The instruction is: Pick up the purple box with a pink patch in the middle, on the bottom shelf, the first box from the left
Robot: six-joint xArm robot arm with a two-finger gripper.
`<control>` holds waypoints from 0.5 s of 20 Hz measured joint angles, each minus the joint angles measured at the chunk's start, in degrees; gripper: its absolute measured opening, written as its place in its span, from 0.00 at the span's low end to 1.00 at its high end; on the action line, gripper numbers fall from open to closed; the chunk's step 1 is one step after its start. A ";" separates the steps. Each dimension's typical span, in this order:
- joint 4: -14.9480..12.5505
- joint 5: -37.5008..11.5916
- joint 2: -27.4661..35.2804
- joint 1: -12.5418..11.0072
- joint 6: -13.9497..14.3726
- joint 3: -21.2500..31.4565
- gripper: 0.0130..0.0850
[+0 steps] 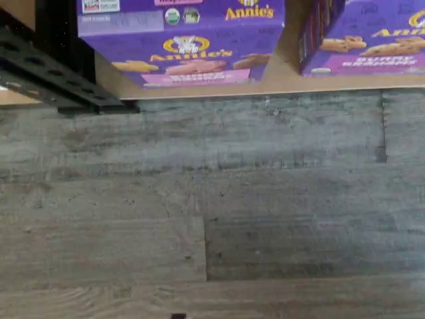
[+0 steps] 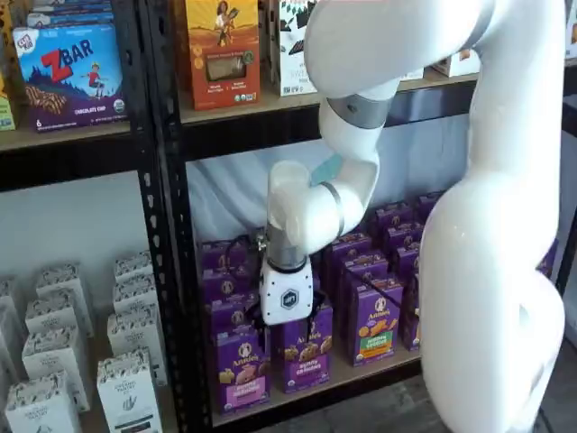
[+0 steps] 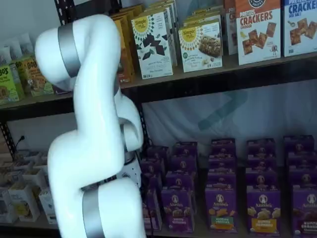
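In the wrist view the purple box (image 1: pixel 186 60) with a rabbit logo and a pink label band stands at the front edge of the tan bottom shelf (image 1: pixel 285 83), close to the black rack post (image 1: pixel 46 66). In a shelf view it is the front box (image 2: pixel 241 370) beside the rack post, on the shelf board (image 2: pixel 361 377). My gripper (image 2: pixel 288 327) hangs in front of the boxes, just above and to the right of the purple box and apart from it. Only its white body shows plainly, and I cannot make out its fingers. In a shelf view the arm hides most of the box (image 3: pixel 151 213).
A like purple box with a violet band (image 1: pixel 372 40) stands right of it (image 2: pixel 302 356), then one with a green-and-orange band (image 2: pixel 377 320). More purple rows stand behind. White boxes (image 2: pixel 126 388) fill the left bay. Grey plank floor (image 1: pixel 212 212) lies below the shelf edge.
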 joint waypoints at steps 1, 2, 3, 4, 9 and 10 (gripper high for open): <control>-0.04 -0.02 0.71 -0.21 -0.18 -0.73 1.00; -0.04 -0.11 1.46 -0.44 -0.41 -1.42 1.00; -0.34 -0.14 2.25 -0.69 -0.39 -2.20 1.00; -0.68 -0.16 2.98 -0.95 -0.32 -2.90 1.00; -2.79 -0.50 6.59 -2.19 0.40 -6.28 1.00; -2.95 -0.64 7.38 -2.41 0.33 -6.99 1.00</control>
